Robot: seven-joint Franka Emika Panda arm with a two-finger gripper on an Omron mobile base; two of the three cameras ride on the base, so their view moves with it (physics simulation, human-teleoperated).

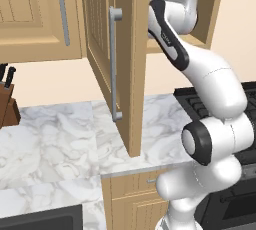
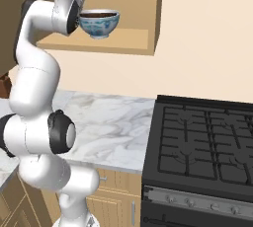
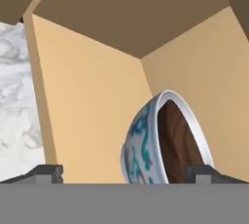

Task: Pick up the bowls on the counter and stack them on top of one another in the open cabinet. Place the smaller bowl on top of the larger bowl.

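The larger bowl (image 2: 99,25), white with blue markings, stands on the shelf of the open cabinet (image 2: 129,41). The smaller bowl (image 2: 99,14), dark brown, sits nested inside it, and its rim sits below the larger bowl's rim. In the hand view the stacked pair appears tilted: the larger bowl (image 3: 143,145) outside, the smaller bowl (image 3: 172,140) within. My gripper (image 3: 124,173) is open and holds nothing. One fingertip (image 3: 46,172) is clear to one side of the bowls, while the other fingertip (image 3: 204,172) is in front of the brown inside. The arm's wrist (image 2: 66,4) is just left of the bowls.
The cabinet's open door (image 1: 125,64), with a long grey bar handle (image 1: 114,64), hangs out over the marble counter (image 1: 50,139) beside my arm. A black stove (image 2: 207,142) lies to the right. A knife block (image 1: 6,99) stands at the far left below a closed wall cabinet (image 1: 35,14).
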